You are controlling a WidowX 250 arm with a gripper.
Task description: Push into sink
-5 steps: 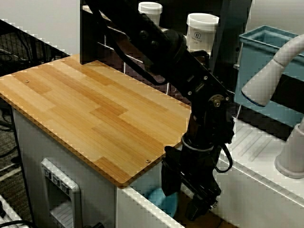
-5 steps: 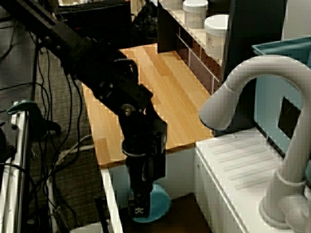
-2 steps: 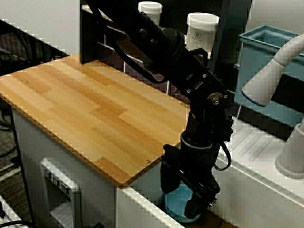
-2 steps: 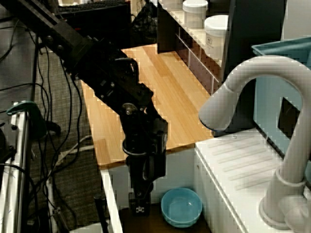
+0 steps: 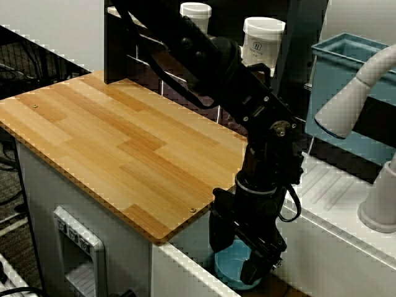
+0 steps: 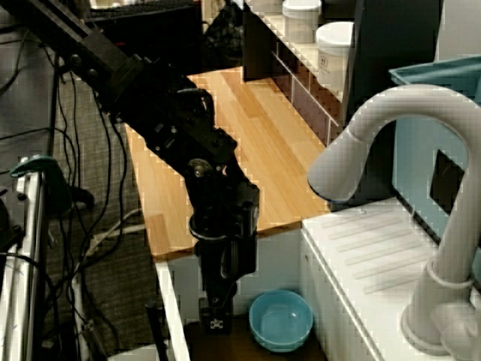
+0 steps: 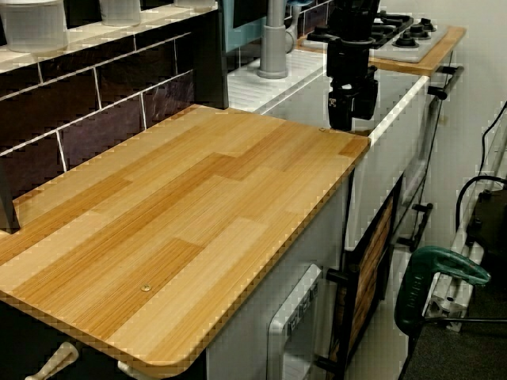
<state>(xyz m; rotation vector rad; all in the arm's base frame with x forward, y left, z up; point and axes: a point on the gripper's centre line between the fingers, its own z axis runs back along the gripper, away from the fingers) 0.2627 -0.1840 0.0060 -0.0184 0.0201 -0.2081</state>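
Jaws hanging down inside the sink (image 6: 174, 301), at the lower middle of my side view: the gripper (image 6: 216, 322) points straight at the brown floor, and from here I cannot tell whether its fingers stand apart or together, since the front view shows only dark finger shapes in front of the blue bowl (image 5: 238, 266) and the side view shows them edge-on. They hold nothing that I can see. The blue bowl (image 6: 281, 321) sits upright on the sink floor, just to the right of the gripper in the side view and a little apart from it, close under the white wall below the ribbed drainboard (image 6: 376, 248). In the front view, at the bottom centre, the gripper (image 5: 244, 257) overlaps the bowl, so that view alone would suggest contact; the side view shows a gap. I judge the push into the sink as good as done, the bowl lying wholly below the rim. Any further nudge would turn on this: the bowl lies toward the drainboard side of the jaws, close beside the wall under the wooden worktop (image 5: 124, 148), and being round it offers no long axis to line up on. The far view from across the worktop (image 7: 198, 206) shows only the arm's wrist dropping behind the counter edge, upper right; the bowl is hidden there.
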